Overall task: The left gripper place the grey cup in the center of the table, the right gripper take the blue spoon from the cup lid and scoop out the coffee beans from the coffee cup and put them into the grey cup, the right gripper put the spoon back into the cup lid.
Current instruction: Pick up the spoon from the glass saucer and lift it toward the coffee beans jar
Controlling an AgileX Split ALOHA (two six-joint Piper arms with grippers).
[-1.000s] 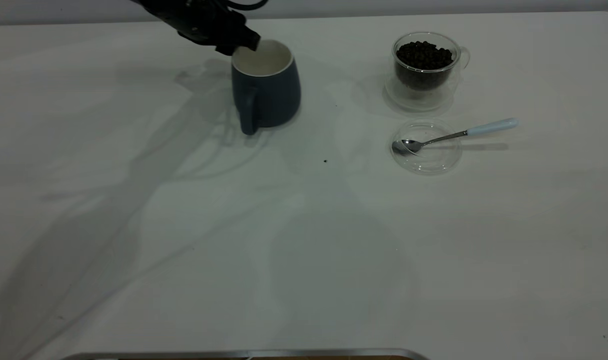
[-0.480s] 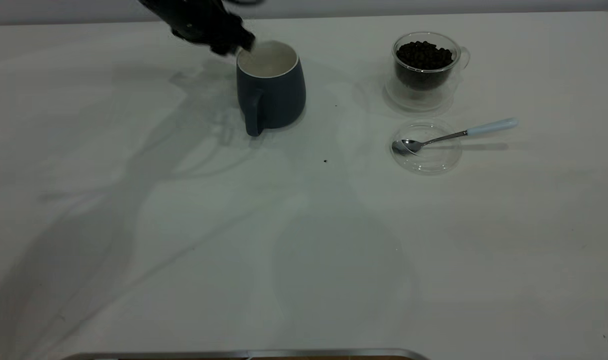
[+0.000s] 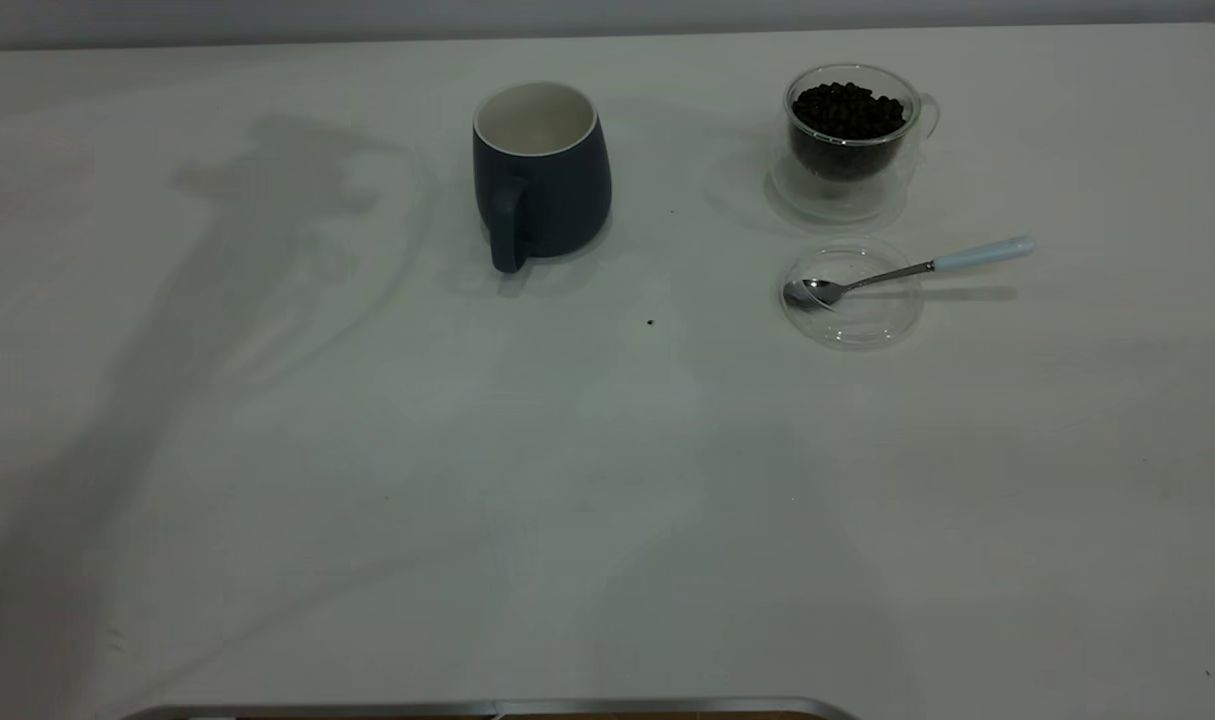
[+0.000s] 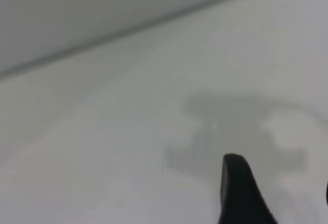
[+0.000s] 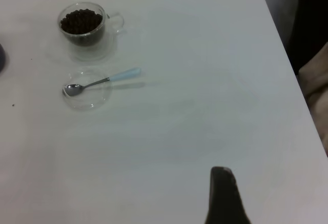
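Observation:
The grey cup (image 3: 542, 175) stands upright and free near the table's (image 3: 607, 480) middle at the back, white inside, handle toward the camera. To its right, the clear coffee cup (image 3: 849, 130) (image 5: 84, 29) holds the coffee beans (image 3: 847, 108). In front of it lies the cup lid (image 3: 851, 295) (image 5: 87, 88), with the blue spoon (image 3: 907, 270) (image 5: 102, 80) resting bowl-in. Neither gripper shows in the exterior view. My left gripper (image 4: 282, 193) is open over bare table. My right gripper (image 5: 277, 198) hovers open and empty, far from the spoon, with one finger (image 5: 223, 196) showing.
Two small dark specks (image 3: 650, 322) (image 3: 671, 211) lie on the table right of the grey cup. The table's right edge (image 5: 287, 55) borders dark and beige shapes (image 5: 315, 70). A metal strip (image 3: 487, 708) runs along the near edge.
The left gripper let go of the grey cup's rim and drew back out of the exterior view. The cup shifted slightly right, then stayed put.

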